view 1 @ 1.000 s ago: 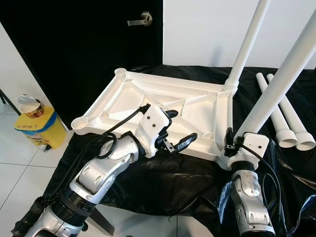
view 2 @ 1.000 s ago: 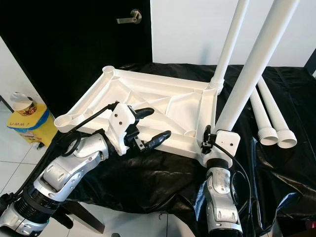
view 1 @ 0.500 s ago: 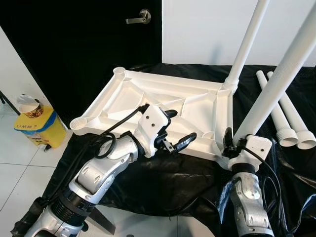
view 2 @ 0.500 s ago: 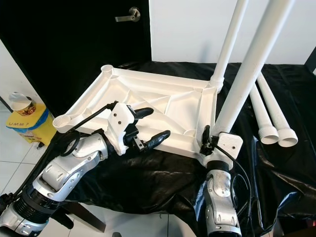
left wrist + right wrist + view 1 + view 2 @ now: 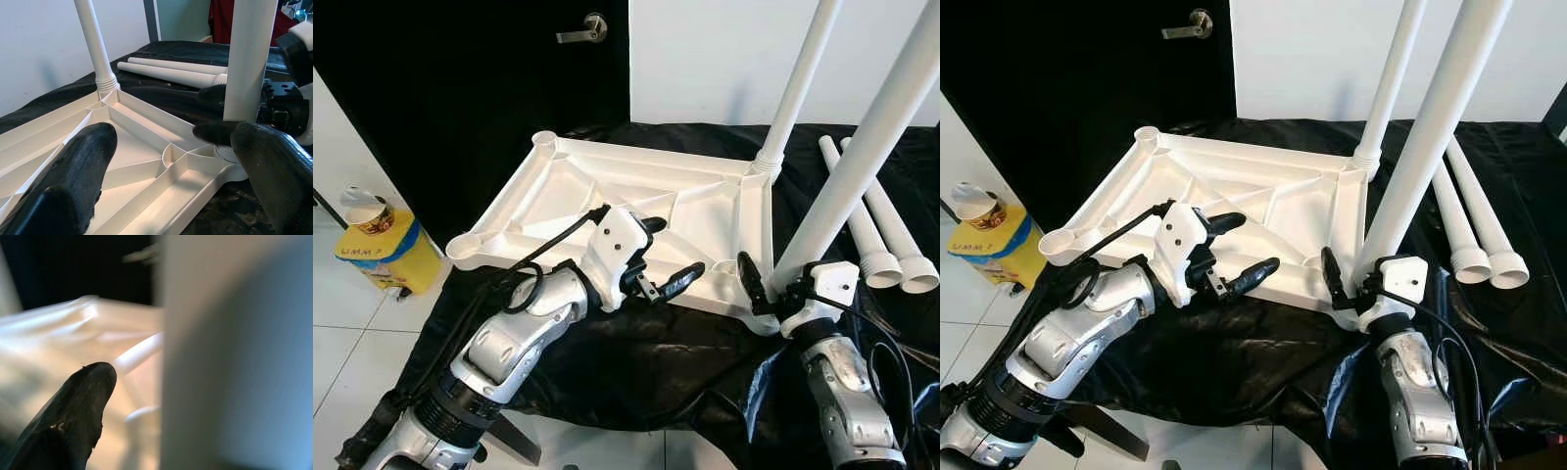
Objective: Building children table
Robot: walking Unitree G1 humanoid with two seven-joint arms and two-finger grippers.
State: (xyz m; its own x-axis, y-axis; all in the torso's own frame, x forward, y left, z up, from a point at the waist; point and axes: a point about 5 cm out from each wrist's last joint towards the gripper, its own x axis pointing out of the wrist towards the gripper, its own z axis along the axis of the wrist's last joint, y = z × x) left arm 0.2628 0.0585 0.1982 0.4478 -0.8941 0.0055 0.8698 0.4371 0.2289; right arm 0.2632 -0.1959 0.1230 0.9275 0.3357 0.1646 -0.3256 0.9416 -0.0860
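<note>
The right gripper (image 5: 773, 290), fingers spread around the base of the near leg (image 5: 862, 162), must keep it upright while seating it in the upturned tabletop (image 5: 607, 201) corner socket, as the left gripper (image 5: 661, 257), open wide, hovers beside.

Bright, even indoor light makes the head views crisp, with glare bleaching the white tabletop (image 5: 636, 196) and glints on the crinkled black sheet (image 5: 636, 362). The black door (image 5: 470, 88) stays featureless but for its silver handle. The right wrist view is soft and out of focus, the tabletop behind its dark near finger (image 5: 73, 416) a warm-tinted blur.
</note>
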